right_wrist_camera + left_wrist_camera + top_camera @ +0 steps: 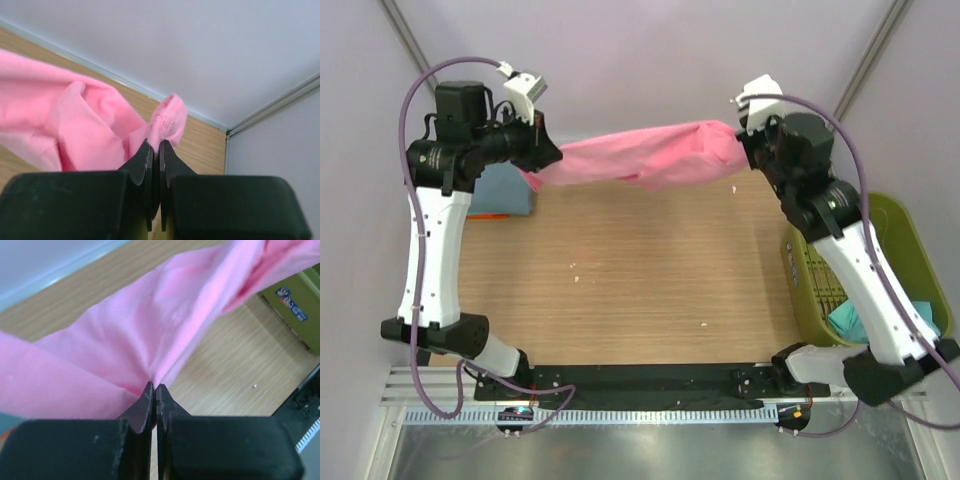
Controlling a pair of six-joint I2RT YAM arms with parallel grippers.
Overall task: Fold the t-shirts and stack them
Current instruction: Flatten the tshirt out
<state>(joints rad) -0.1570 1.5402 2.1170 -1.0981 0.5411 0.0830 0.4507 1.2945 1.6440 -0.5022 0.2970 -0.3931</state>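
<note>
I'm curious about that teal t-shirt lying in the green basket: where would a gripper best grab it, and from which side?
Come straight down from above and pinch a raised fold of the teal t-shirt. It lies crumpled low inside the olive-green basket, whose walls block a sideways approach. Soft cloth offers no handle, so probably any bunched ridge would do.

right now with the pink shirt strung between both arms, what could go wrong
1. The right gripper pinches only a small fold of hem on the pink t-shirt; a pull might slip it free.
2. The shirt hangs bunched, not spread, between it and the left gripper, so laying it down may set creases.
3. The grey-blue shirt lies on the table near the left end; sagging cloth could drag it.
</note>
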